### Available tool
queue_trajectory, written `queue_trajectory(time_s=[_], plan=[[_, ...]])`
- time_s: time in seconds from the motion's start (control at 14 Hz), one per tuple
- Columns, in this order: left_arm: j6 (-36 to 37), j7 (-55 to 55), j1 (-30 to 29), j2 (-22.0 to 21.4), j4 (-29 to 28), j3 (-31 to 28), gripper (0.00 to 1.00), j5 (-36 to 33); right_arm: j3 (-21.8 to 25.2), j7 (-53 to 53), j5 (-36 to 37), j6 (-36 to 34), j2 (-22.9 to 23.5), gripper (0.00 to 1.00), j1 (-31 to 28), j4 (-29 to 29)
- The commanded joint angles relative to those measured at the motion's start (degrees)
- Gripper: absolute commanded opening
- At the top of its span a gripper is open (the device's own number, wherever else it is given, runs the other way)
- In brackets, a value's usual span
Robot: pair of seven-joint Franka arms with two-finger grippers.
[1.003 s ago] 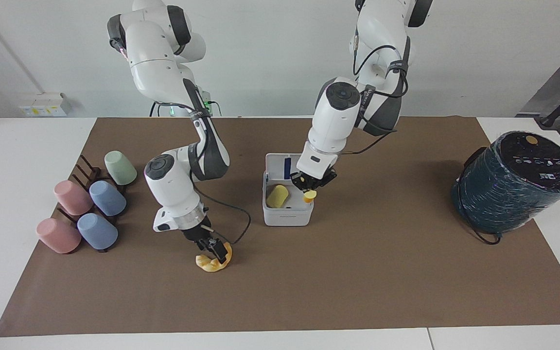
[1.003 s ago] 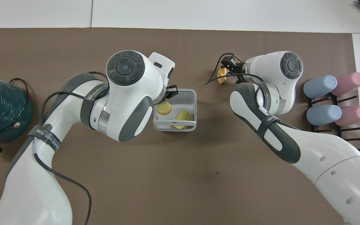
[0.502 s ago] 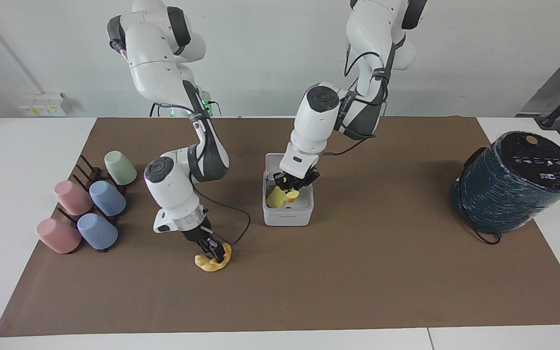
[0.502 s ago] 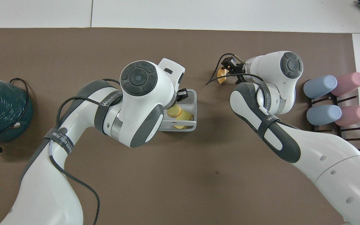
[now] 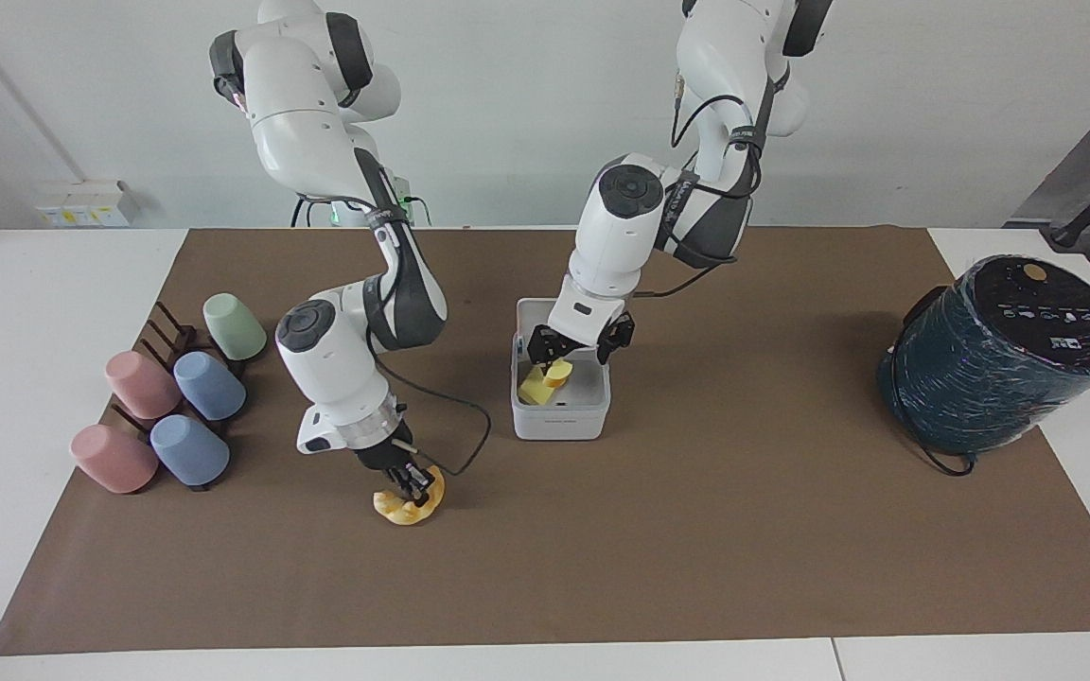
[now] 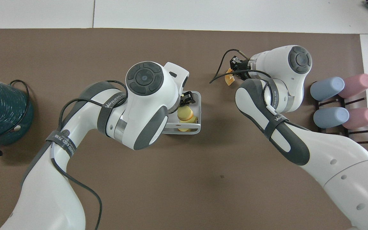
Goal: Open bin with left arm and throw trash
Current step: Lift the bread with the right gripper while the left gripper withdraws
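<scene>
The white bin (image 5: 559,421) stands mid-mat, open at the top. Two pale yellow trash blocks (image 5: 545,380) lie inside it, also showing from above (image 6: 185,113) within the bin's rim (image 6: 198,105). My left gripper (image 5: 575,352) hangs open just over the bin's mouth, nothing between its fingers; from above only its tip (image 6: 187,97) shows. My right gripper (image 5: 413,487) is shut on the golden croissant-like trash piece (image 5: 398,508), low at the mat, toward the right arm's end; from above the piece (image 6: 228,79) peeks out under that gripper (image 6: 236,67).
Several pastel cups (image 5: 167,397) lie on a dark rack (image 5: 171,331) at the right arm's end. A big dark teal wrapped cylinder (image 5: 999,350) with a black cable stands at the left arm's end. A brown mat (image 5: 696,530) covers the table.
The left gripper moved over the bin, opened and let its yellow block fall in beside the other. The right gripper closed on the croissant piece, which shifted slightly.
</scene>
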State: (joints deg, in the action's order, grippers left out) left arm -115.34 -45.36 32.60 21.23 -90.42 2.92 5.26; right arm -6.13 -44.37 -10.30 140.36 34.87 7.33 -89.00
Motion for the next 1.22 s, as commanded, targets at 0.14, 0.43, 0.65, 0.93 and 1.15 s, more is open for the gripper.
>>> queue_trajectory(time_s=[0.14, 0.43, 0.65, 0.93, 1.15], plan=[[4.42, 0.98, -0.34, -0.84, 1.73, -0.37, 1.0, 0.45, -0.28, -0.37, 0.54, -9.55, -6.81, 0.0, -0.91, 0.94], [4.59, 0.98, -0.52, -0.67, 3.31, -0.72, 1.0, 0.54, -0.28, -0.46, 0.46, -13.8, -9.99, 0.0, -1.0, 0.41], [10.37, 1.33, -5.42, -0.14, 10.49, -0.46, 1.0, 0.63, -0.55, -0.98, -0.24, -15.63, -12.44, 0.0, -0.12, 0.32], [22.32, 11.85, -13.33, -0.75, 17.1, -1.07, 1.0, 0.28, -4.57, -0.98, -3.3, -19.08, -14.92, 0.0, 0.14, 0.23], [28.04, 24.05, -20.1, -4.43, 17.38, -1.25, 1.0, -0.42, -5.56, -4.04, -8.93, -17.24, -15.09, 0.0, 3.73, -0.2]])
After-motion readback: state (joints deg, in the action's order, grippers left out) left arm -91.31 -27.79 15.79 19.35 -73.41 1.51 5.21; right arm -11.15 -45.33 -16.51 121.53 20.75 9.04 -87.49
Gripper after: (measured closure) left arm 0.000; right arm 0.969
